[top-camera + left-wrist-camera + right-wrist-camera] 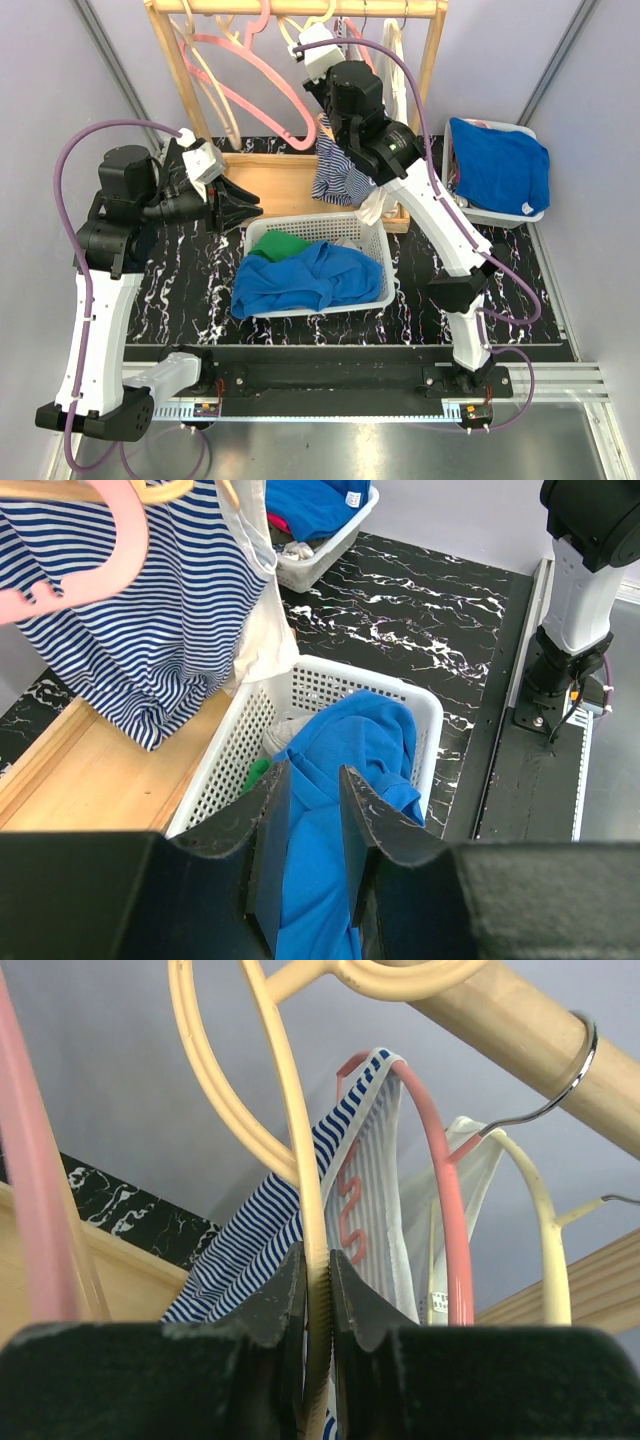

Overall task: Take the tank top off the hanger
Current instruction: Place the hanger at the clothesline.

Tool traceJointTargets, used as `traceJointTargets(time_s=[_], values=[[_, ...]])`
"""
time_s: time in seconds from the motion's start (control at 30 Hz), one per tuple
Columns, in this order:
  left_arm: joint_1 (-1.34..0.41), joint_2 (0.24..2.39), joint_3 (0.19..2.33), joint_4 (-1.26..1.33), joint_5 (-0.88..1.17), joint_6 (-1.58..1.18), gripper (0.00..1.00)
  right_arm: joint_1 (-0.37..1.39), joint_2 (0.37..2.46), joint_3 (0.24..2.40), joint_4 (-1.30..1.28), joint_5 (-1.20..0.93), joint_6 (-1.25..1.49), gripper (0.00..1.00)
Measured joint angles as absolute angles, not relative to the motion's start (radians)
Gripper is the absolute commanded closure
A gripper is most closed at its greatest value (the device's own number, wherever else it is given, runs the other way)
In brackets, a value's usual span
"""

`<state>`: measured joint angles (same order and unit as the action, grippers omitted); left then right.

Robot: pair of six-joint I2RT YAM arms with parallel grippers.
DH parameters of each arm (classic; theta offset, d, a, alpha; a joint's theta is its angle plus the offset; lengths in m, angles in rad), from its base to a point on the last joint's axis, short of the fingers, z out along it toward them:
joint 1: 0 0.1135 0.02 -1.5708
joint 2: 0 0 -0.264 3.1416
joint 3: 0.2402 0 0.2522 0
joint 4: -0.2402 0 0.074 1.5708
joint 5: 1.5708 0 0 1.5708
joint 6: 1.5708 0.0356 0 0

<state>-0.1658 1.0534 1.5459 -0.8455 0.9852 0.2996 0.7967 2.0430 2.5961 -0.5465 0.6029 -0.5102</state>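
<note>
Right wrist: fingers [283, 1295] on cream hanger [313, 1222]

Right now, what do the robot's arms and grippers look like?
The left arm and right arm have white shells with chunky black joints. A purple cable loops along each. The left gripper and right gripper each have two black wedge-shaped fingers.

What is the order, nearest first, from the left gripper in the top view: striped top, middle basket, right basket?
1. Middle basket, right beside the left gripper.
2. Striped top, hanging farther back.
3. Right basket, far right.
</note>
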Motion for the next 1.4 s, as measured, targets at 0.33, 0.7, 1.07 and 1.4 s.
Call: traceJointTargets(time_s=[0.33, 0.7, 1.07, 1.4], values=[[-0.166, 1.053, 1.545, -0.855, 0.985, 0.313, 0.71, 0.763, 2.043, 2.595, -0.519, 0.6, -0.577, 1.0], [-0.166, 1.053, 1.544, -0.875, 0.986, 0.322, 0.71, 0.762, 2.036, 2.521, -0.471, 0.606, -0.608, 1.0], [-0.166, 1.042, 1.544, -0.875, 0.986, 0.322, 0.71, 0.76, 2.032, 2.473, -0.445, 0.62, -0.604, 1.0], [-0.166, 1.042, 1.544, -0.875, 0.987, 0.321, 0.7, 0.837, 2.031, 2.467, -0.411, 0.691, -0.618, 0.3]])
